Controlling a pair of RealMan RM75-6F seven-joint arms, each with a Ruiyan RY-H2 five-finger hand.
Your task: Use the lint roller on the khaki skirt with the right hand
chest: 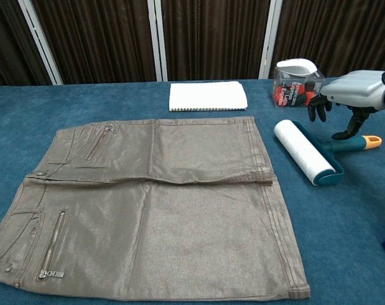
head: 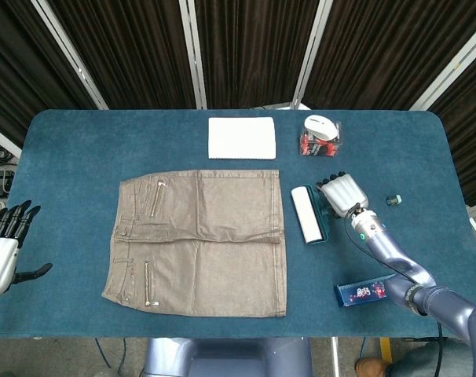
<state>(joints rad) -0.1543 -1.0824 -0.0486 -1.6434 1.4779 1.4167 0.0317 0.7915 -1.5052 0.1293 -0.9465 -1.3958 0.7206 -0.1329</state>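
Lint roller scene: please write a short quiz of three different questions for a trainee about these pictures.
1. True or false: the right hand already grips the lint roller.
2. What lies nearest the khaki skirt waistband side? A) left hand B) blue box C) clear container
3. Which item lies between the skirt and the far table edge?

Key
1. False: it hovers above the handle, fingers apart.
2. A
3. The white spiral notepad.
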